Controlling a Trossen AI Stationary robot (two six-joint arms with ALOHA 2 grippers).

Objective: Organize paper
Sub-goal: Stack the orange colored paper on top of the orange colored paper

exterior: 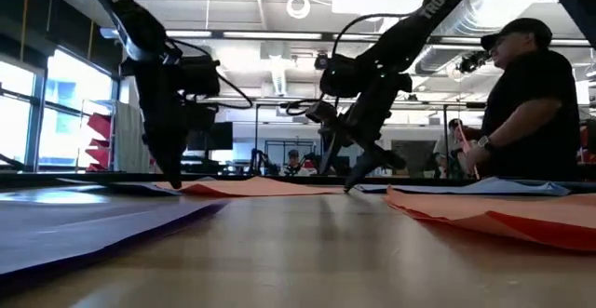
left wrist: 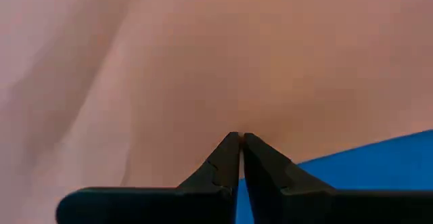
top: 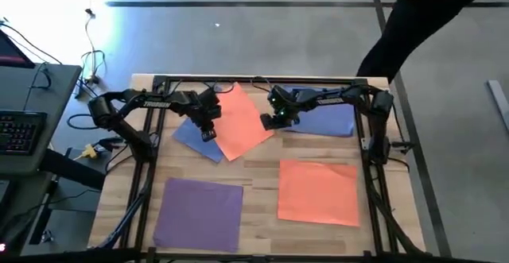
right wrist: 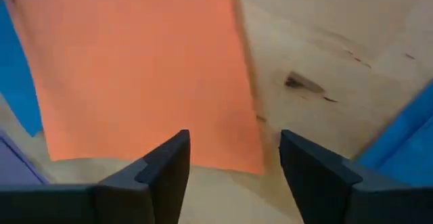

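Two end effectors are being used: left [top: 208, 133] pressed together on the orange sheet [top: 242, 120], to be dragged slowly; right [top: 274, 120] spread beside it.

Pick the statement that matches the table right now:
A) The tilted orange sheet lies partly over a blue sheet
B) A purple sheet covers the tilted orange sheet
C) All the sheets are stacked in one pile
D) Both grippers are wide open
A: in the high view the tilted orange sheet overlaps the blue sheet beneath it, where the left gripper has its fingers shut, while the right gripper is open.
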